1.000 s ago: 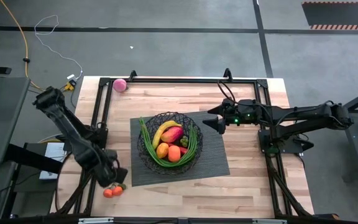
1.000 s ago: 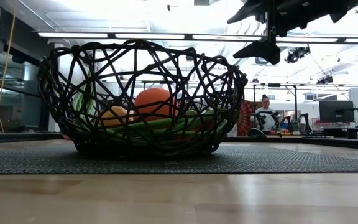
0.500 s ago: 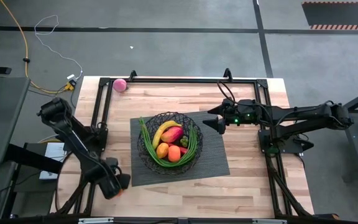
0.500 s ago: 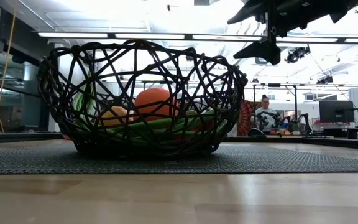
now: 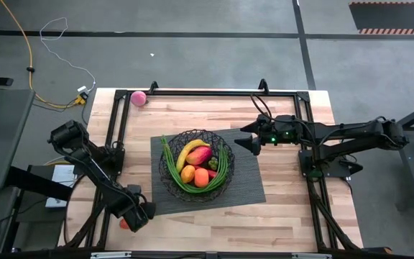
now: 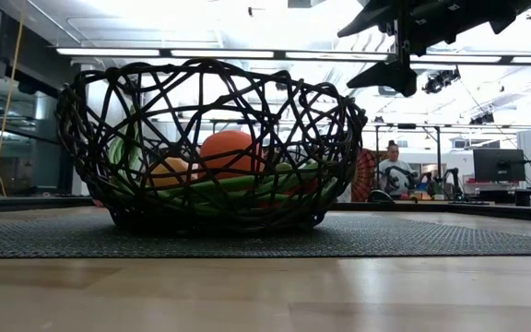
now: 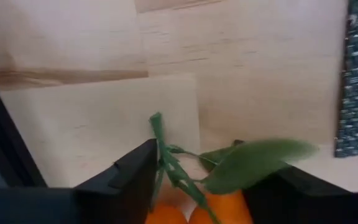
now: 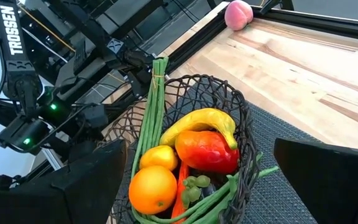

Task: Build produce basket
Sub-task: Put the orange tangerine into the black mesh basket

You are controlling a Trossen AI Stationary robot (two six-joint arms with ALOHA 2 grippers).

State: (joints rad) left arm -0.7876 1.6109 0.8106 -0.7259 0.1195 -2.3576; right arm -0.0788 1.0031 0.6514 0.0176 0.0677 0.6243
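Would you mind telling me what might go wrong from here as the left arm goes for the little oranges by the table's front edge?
1. The left gripper straddles the oranges with their stem and leaf between its fingers; it may pinch only greenery and drop them.
2. They sit near the table edge, so a nudge could roll them off.
3. The basket is already crowded; added fruit may roll out.

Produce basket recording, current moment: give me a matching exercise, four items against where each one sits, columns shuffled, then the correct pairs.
Items:
1. banana
2. peach
3. small oranges
4. right gripper

Places:
A. far left corner of the table, on bare wood
B. between the left gripper fingers, near front left
C. inside the basket
D. above the mat, right of the basket

Pairs: 1-C, 2-A, 3-B, 4-D
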